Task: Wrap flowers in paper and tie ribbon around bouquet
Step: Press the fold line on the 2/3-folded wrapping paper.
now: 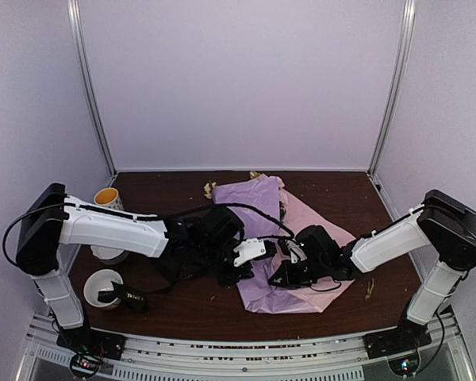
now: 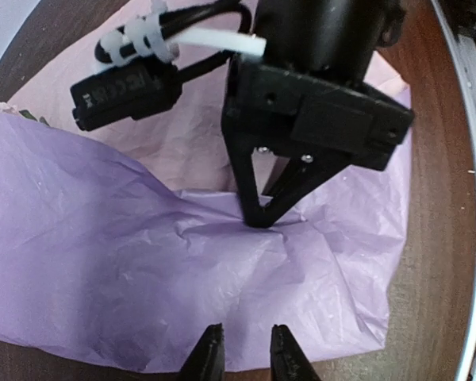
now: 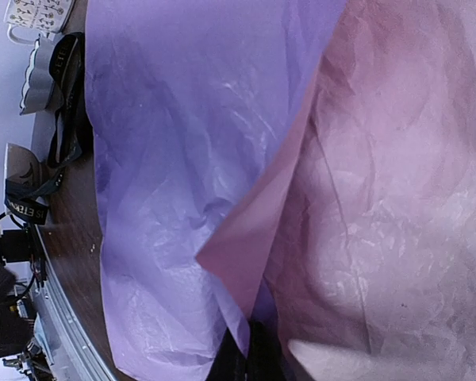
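From above, both arms reach low over the middle of the surface. The left tool and right tool sit near each other on the paper. The paper lies spread out and crumpled, with a pink sheet showing from under its right side. Of the flowers you get only a few pale bits at the paper's far edge, and the stems are covered. The ribbon is well apart at the near left, beside a white cup. You cannot read either tool's grip from this height. In the left wrist view, your left tool's fingers stand a little parted at the paper's near edge with nothing visible between them, so count it as released. The right tool there is clenched to a point, its tips touching the paper where creases run together. Whether a fold is pinched between them or only pressed down is not clear. In the right wrist view, the right fingers are cut off at the bottom edge and look closed beside the pink sheet's folded corner. The paper fills most of this frame, and the ribbon is a dark strip at the far left. The paper will likely handle as very light, limp and easy to tear, and it may slide on the surface. I would take it at an edge or an existing fold rather than mid-sheet, with a shallow pinch. The hidden stems look thin and probably crush easily, so go gently when you fold over them.
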Robot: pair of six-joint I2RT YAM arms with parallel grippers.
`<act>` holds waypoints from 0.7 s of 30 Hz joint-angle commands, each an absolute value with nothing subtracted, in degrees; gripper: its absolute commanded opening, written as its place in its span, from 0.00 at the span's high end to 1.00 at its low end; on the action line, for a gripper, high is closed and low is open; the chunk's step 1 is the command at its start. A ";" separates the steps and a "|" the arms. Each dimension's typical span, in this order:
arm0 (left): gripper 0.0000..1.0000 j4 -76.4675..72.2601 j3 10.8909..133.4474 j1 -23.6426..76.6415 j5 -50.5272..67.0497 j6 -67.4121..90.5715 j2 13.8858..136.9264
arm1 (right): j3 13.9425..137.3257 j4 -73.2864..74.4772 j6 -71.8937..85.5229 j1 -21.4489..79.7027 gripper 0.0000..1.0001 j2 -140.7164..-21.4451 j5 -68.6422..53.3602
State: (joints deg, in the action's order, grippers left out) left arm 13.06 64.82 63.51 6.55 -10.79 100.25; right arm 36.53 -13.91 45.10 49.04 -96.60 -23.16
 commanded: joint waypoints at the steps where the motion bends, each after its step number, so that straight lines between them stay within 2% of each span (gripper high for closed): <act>1: 0.77 14.55 68.93 64.71 3.83 -10.61 106.66 | 35.44 -13.84 46.76 48.91 1.00 -96.94 -23.46; 6: 0.75 13.95 67.92 66.34 2.33 -14.36 109.42 | 34.45 -15.78 49.39 48.93 1.00 -94.65 -23.50; 9: 0.75 16.98 68.61 67.26 -0.63 -15.42 112.05 | 33.16 -15.49 50.44 49.03 0.96 -92.87 -22.44; 21: 0.76 17.60 66.58 67.32 2.81 -15.28 113.53 | 26.09 -13.70 51.89 48.09 0.95 -85.29 -21.09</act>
State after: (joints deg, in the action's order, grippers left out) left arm 15.05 67.94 67.24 1.76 -14.41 111.28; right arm 27.55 -15.77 51.68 48.86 -88.25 -22.31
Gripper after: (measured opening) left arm 0.242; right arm 0.055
